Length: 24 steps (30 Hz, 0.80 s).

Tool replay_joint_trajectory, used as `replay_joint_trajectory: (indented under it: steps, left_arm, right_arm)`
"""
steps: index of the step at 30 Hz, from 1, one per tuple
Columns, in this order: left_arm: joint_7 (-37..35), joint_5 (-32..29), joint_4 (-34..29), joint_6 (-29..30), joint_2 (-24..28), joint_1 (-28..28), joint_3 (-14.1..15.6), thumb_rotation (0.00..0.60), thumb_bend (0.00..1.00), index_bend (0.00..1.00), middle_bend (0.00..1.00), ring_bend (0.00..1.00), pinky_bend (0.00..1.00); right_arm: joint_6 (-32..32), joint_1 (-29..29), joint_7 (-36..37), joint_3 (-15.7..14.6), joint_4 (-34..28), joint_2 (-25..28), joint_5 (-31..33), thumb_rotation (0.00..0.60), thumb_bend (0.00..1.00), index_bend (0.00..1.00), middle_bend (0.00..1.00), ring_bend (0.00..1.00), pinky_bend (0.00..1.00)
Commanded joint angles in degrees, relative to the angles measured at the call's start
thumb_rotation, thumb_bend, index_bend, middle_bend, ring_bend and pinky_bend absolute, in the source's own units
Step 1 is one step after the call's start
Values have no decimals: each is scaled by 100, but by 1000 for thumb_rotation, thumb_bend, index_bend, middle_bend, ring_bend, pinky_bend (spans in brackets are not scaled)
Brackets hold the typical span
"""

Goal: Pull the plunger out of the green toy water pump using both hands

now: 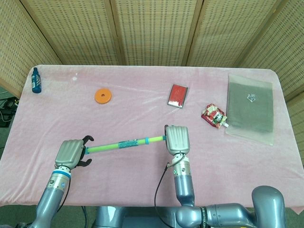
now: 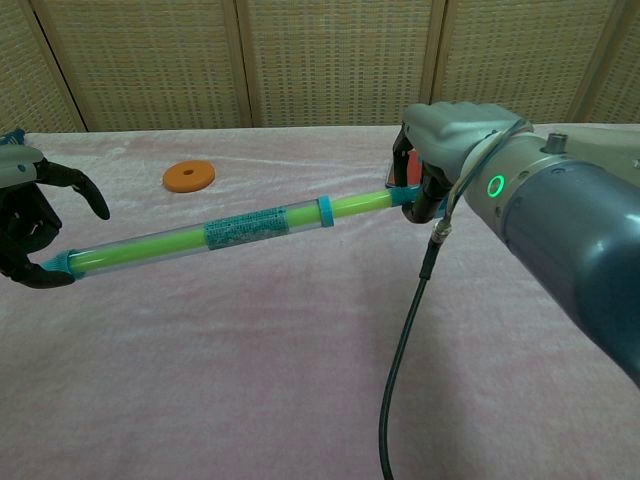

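Your pump (image 1: 124, 144) hangs just above the bench (image 1: 142, 180), near the front edge, its long axis running almost level from left to right, the right end a touch farther back. You can see the clear barrel (image 2: 200, 240) with its blue collar (image 2: 325, 211), and the green plunger (image 2: 360, 204) sticking out of the barrel's right end.

Your left hand (image 1: 71, 153) sits palm down at the barrel's left end, dark fingers (image 2: 45, 275) open round the blue cap there, the upper ones spread wide. Your right hand (image 1: 177, 139) is clenched over the plunger's end, knuckles up, wrist pointing back toward you with a cable looping below it.

The bench wears a pink cloth. Toward the back edge you've got a blue bottle (image 1: 35, 80) at the left corner, an orange disc (image 1: 103, 96), a red box (image 1: 178, 95), a red pouch (image 1: 213, 116) and a grey bag (image 1: 250, 107) at the right edge. Woven screens (image 1: 152, 28) close off the room behind.
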Motion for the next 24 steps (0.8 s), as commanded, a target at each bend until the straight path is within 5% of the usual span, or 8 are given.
replay_joint_trajectory:
  steps: [1,24]
  left_arm:
    - [8,-45,46,21,-50,-54,34,600,249,273,808,726,664]
    - [-25,-79,823,343,-648,-358,223,600,358,405,808,726,664]
  right_arm:
    - [58,50,-29,37,18,-47,24,600,608,866,1000,985,863]
    - [353,248,-25,129,-25,-232,260,600,608,866,1000,985,863]
